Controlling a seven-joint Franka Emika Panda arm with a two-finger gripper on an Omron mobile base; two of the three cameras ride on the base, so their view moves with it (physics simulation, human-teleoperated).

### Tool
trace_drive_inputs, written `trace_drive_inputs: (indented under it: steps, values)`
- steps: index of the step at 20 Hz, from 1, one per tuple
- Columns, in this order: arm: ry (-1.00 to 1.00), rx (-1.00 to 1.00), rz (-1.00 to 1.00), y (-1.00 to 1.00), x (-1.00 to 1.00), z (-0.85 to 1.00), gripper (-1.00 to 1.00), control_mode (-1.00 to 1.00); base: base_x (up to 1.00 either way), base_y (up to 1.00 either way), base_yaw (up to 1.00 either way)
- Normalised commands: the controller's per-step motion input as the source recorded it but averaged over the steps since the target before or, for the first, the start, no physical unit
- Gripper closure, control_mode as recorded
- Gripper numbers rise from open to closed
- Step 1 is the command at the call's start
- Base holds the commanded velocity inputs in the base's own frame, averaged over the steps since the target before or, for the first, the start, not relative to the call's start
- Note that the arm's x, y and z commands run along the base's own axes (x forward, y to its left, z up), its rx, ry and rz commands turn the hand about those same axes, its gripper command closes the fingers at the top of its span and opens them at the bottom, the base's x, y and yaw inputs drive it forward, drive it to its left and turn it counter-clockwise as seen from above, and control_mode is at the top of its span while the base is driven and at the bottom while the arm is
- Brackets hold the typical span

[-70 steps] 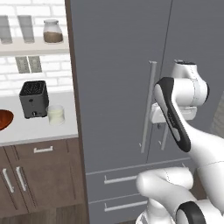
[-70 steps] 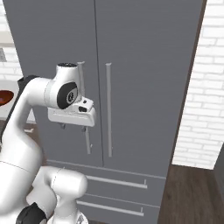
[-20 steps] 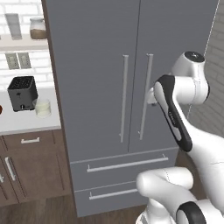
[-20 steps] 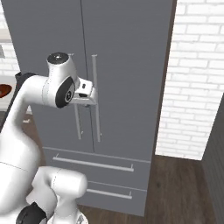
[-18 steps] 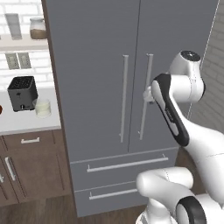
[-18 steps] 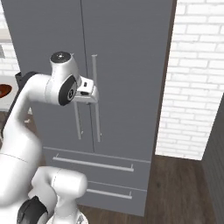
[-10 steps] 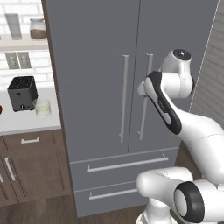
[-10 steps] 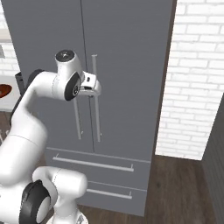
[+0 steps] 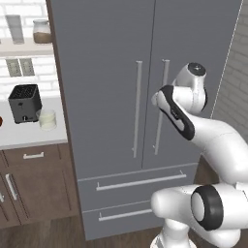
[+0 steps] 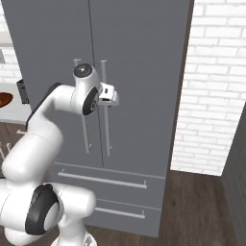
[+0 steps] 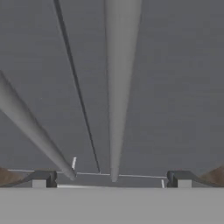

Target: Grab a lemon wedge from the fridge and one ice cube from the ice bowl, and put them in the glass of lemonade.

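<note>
Grey fridge (image 9: 106, 72) doors shut; gripper (image 11: 111, 178) spread wide, right door's handle (image 11: 118, 87) at twelve o'clock: next, close in and clamp.

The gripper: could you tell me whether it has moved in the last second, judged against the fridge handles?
Yes. In the right base view the gripper has swung up and in toward the right-door handle of the fridge, which stays put.
</note>
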Motion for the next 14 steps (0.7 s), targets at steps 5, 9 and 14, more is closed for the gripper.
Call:
trace_drive_inputs:
  steps: [5, 9, 14]
  values:
    - [0.02, 0.0, -0.07, -0.09, 0.36, -0.1, -1.0, -1.0, 0.0, 0.0, 0.0]
    - [0.0, 0.0, -0.02, 0.06, 0.17, -0.13, -1.0, -1.0, 0.0, 0.0, 0.0]
    - [0.0, 0.0, 0.0, 0.0, 0.38, -0.27, -1.0, -1.0, 0.0, 0.0, 0.0]
